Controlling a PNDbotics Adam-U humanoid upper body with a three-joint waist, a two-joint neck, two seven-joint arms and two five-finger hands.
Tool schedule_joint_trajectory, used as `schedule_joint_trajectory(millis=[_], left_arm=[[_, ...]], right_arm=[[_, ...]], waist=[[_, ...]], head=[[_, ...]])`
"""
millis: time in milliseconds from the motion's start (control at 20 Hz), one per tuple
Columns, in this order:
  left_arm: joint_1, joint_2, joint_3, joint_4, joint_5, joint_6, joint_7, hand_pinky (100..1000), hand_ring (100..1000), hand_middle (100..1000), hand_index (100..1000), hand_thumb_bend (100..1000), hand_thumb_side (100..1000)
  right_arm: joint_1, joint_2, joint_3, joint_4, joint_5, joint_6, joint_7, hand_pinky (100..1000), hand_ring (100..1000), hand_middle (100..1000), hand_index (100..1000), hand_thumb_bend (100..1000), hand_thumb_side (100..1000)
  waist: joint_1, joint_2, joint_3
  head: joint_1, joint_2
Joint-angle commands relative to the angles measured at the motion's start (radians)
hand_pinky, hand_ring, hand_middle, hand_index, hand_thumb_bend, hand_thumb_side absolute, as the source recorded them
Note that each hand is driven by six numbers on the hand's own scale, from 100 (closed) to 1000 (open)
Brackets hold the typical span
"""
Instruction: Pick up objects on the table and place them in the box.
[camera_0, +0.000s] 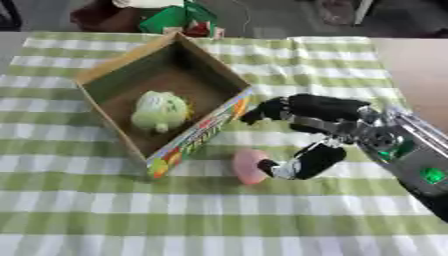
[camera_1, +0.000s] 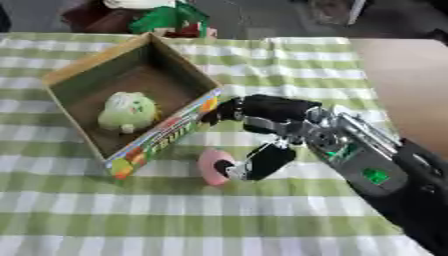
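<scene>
Pink object (camera_0: 248, 166) — right hand (camera_0: 325, 131) half-open, thumb touching it beside box (camera_0: 122, 67).

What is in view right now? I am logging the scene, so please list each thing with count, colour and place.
box: one, brown cardboard with colourful printed side, on the table's left half, open on top.
plush toy: one, pale green, inside the box.
pink object: one, pink, rounded, on the cloth beside the box's near corner.
tablecloth: one, green and white checked, covering the table.
green item: one, beyond the table's far edge.
right robot hand: one, black and silver, fingers curled at the pink object.
</scene>
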Motion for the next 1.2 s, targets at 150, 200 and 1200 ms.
schedule_joint_trajectory(millis=[150, 200, 1200], left_arm=[[-0.013, 0.019, 0.005, -0.016, 0.001, 0.0, -0.003, 537, 615, 663, 751, 100, 879], [-0.013, 0.019, 0.004, -0.016, 0.001, 0.0, -0.003, 537, 615, 663, 751, 100, 879], [-0.012, 0.016, 0.003, -0.016, 0.003, 0.001, -0.008, 537, 615, 665, 751, 100, 879]], right_arm=[[-0.004, -0.004, 0.021, -0.019, 0.029, 0.019, 0.041, 816, 894, 833, 959, 253, 454], [-0.005, -0.001, 0.023, -0.019, 0.034, 0.023, 0.044, 816, 894, 833, 960, 253, 454], [-0.017, 0.02, 0.03, 0.06, 0.241, -0.009, -0.005, 809, 913, 820, 945, 233, 462]], waist=[[0.0, -0.012, 0.003], [0.0, -0.013, 0.004], [-0.002, -0.008, 0.009]], head=[[-0.007, -0.007], [-0.008, -0.007], [-0.015, -0.022]])
